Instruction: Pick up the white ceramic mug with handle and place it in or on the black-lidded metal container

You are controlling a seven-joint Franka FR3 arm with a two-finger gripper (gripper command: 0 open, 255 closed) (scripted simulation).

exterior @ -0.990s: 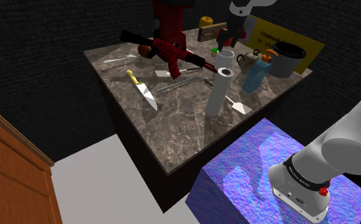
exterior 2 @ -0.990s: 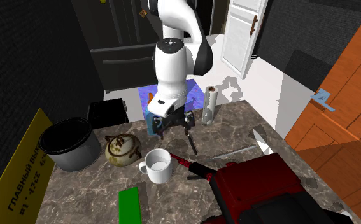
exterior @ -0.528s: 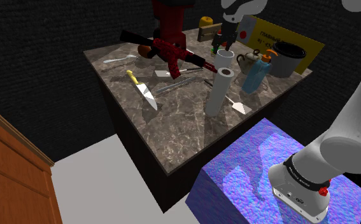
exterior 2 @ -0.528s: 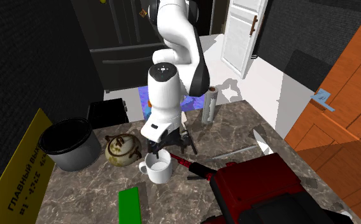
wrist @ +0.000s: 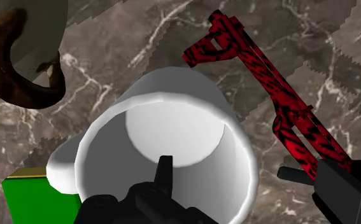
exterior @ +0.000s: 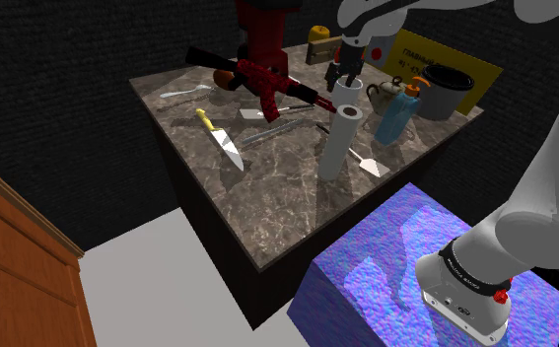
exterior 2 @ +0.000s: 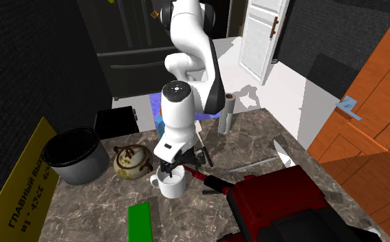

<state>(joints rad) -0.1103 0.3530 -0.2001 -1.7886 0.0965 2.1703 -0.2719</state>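
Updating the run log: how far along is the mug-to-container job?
Done: gripper is at the rim of the white mug. In hand: the grasp; the mug stands on the table, not lifted. Left: lift, carry to the dark container, release.

The handled mug (wrist: 172, 146) is plain white, the stone countertop (wrist: 128, 44) brown with white veins, the long tool (wrist: 261, 89) red mottled black, the flat block (wrist: 35, 197) bright green.

Jaws lower than before, at rim of white mug (exterior 2: 176, 187).
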